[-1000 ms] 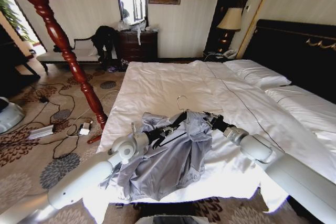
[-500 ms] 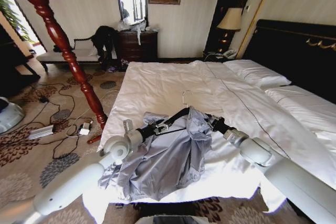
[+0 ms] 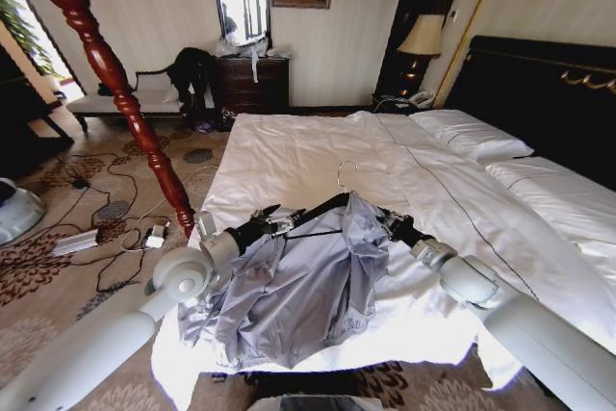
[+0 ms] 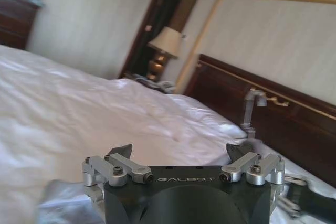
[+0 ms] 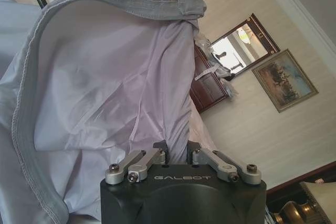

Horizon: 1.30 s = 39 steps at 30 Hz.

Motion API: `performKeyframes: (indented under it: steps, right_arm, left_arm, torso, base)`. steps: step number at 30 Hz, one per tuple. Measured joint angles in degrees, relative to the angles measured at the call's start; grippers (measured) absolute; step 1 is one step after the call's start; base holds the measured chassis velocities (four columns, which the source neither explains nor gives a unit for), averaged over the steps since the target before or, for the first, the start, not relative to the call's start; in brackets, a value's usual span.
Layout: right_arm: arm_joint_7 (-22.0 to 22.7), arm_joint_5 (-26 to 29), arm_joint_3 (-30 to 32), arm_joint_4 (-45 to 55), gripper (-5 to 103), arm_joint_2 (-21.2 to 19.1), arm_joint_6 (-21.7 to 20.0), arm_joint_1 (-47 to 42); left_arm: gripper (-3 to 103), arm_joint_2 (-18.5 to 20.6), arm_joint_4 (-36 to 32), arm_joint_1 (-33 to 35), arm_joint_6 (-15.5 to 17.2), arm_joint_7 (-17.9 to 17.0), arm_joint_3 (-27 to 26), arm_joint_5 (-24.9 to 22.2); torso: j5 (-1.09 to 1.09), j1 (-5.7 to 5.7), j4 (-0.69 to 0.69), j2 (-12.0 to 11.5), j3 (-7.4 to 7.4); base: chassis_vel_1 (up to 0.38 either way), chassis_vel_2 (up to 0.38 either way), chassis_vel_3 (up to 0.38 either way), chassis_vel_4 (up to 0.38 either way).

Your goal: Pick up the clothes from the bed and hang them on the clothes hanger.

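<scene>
Right gripper [image 5: 176, 150], fingers clamped on thin grey-blue shirt [image 3: 308, 281], holds it on white quilted bed [image 3: 289, 156] around pale wire hanger [image 3: 339, 178]; left gripper [image 4: 182, 157], fingers apart, beside shirt.

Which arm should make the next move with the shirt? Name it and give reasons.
Right, probably. The right hand is shut on the shirt, next to the hanger. The left hand is open and empty, so it would need a fresh grip first.

"GALBOT" is printed on the left claw [image 4: 182, 156] and right claw [image 5: 176, 150] housings.
</scene>
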Motion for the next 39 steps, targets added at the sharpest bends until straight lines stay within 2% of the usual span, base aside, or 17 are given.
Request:
performKeyframes:
  steps: [6,10,15,20,23,29,31,39]
  right_arm:
    - [0.48,0.17,0.48,0.52,17,0.37,-0.4,-0.37]
    - [0.78,0.03,0.49,0.67,17,0.42,-0.41,-0.71]
    - [0.88,0.05,0.09,0.87,17,0.41,-0.4,-0.26]
    - [1.12,0.29,0.14,2.34,17,-0.02,-0.41,-0.29]
    - [1.45,0.37,0.42,4.48,17,-0.17,-0.4,-0.42]
    - [1.62,1.17,-0.17,5.67,17,-0.08,-0.43,0.27]
    - [1.91,1.77,-0.44,6.33,17,0.07,-0.59,0.25]
    - [2.49,2.41,-0.59,5.84,17,0.38,-0.66,0.14]
  left_arm:
    - [100,-0.89,4.51,5.48,0.01,-1.09,-4.8,1.17]
    - [100,-1.43,6.83,7.82,0.13,-0.41,-6.44,1.23]
    - [100,-2.41,9.91,7.47,0.18,0.22,-6.34,1.08]
    - [100,-4.01,16.11,4.32,0.65,3.67,-3.05,1.64]
    - [100,-5.33,22.81,0.96,0.53,7.3,2.02,5.02]
    - [100,-8.27,28.38,-3.68,0.56,7.88,6.11,5.23]
    - [100,-10.53,32.63,-6.83,0.67,8.53,7.85,5.02]
    - [100,-15.18,39.96,-11.46,1.13,10.37,9.45,2.16]
  torso:
    - [0.0,0.0,0.02,0.0,0.0]
    - [0.0,0.0,0.02,0.0,0.0]
    - [0.0,0.0,0.02,0.0,0.0]
    - [0.01,0.0,0.01,0.0,0.0]
    - [-0.01,0.0,0.02,0.0,0.01]
    - [0.03,0.0,0.03,0.0,0.0]
    - [-0.01,0.0,-0.01,0.0,0.0]
    - [0.02,0.0,0.01,0.0,0.0]
  base:
    - [0.0,0.0,0.0,0.0]
    - [0.0,0.0,0.0,0.0]
    - [0.0,0.0,0.0,0.0]
    - [0.0,0.0,0.0,0.0]
    - [0.0,0.0,0.0,0.0]
    - [0.0,0.0,0.0,0.0]
    - [0.0,0.0,0.0,0.0]
    - [0.0,0.0,0.0,0.0]
